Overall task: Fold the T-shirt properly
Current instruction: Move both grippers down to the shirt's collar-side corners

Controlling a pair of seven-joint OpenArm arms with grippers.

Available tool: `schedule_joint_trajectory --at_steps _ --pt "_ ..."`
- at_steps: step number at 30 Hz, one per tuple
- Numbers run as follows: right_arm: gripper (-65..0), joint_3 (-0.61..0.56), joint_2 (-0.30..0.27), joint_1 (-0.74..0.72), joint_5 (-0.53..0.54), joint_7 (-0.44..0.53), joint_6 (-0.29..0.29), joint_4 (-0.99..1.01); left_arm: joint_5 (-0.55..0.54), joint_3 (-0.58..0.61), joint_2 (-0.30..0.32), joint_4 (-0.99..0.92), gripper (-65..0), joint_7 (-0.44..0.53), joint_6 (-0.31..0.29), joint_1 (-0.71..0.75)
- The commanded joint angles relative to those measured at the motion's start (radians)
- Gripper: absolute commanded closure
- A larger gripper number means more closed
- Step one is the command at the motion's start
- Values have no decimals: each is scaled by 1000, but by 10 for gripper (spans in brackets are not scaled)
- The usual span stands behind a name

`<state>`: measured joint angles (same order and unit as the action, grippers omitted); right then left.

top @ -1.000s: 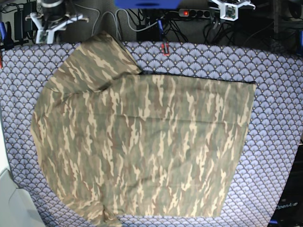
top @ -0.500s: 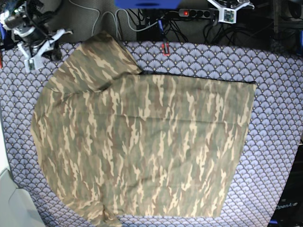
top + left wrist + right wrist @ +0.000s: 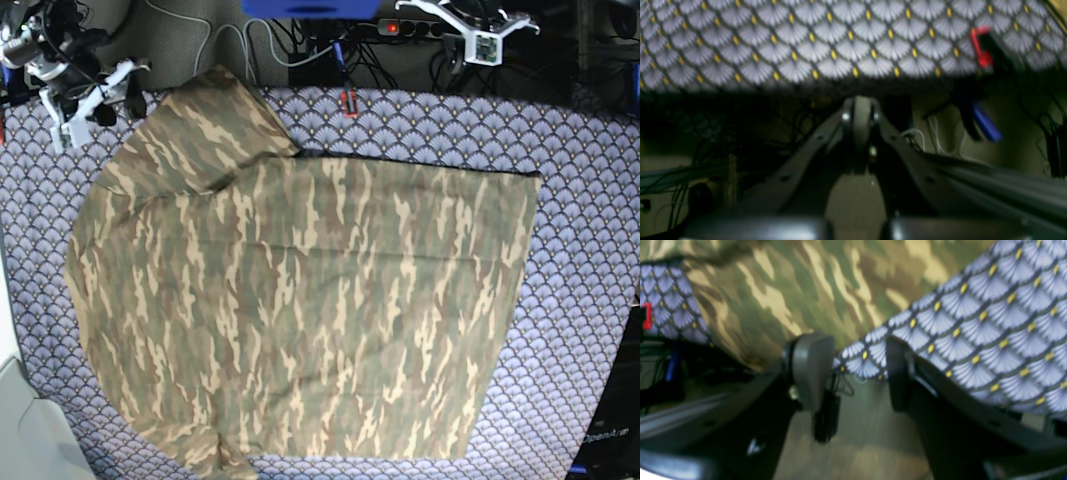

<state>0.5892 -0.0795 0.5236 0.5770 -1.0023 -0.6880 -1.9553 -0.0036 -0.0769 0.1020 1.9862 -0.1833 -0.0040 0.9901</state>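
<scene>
Tabletop [image 3: 590, 250]: your right gripper [image 3: 88, 95] has swung to the shirt [image 3: 300, 300] sleeve at the far corner, jaws now wide, empty; left gripper [image 3: 858, 116] closed, empty.

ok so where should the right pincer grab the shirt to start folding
Probably the sleeve that sticks out at the shirt's far left corner in the base view. It lies flat with free edges, and the open right pincer is just beside it, so coming in from that outer edge over the cloth looks easiest.

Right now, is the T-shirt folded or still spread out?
Mostly spread. The T-shirt lies flat across the patterned tablecloth; one sleeve sticks out at the base view's top left, and its right side ends in a straight edge.
</scene>
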Motion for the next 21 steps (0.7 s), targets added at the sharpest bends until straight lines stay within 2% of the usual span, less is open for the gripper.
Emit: schedule_joint_trajectory --at_steps 1,3,5,8,12,16,18,21 --pt "-319 7 -7 -16 13 -2 -10 -3 1 -1 0 17 -17 17 2 13" --pt "-320 8 -7 -38 13 -43 -10 24 1 -1 0 15 -68 17 2 -3" --pt "-320 8 -7 -58 13 -72 -10 44 1 -2 0 15 -152 17 2 -15" --pt "-320 5 -7 -64 13 -83 -10 50 1 -2 0 14 -250 20 2 -23" --pt "-321 -12 -6 -67 13 -103 -10 50 1 -30 -2 12 -260 17 2 -61" --pt "-321 -64 -6 -66 30 -103 -10 52 -83 -180 -68 8 -262 14 -6 -121" --pt "-320 -85 -6 -64 64 -103 -10 52 -143 -260 -77 8 -262 -31 -8 -162" --pt "-320 -84 -6 -66 82 -103 -10 53 -220 -332 -72 8 -262 -158 -9 -224"
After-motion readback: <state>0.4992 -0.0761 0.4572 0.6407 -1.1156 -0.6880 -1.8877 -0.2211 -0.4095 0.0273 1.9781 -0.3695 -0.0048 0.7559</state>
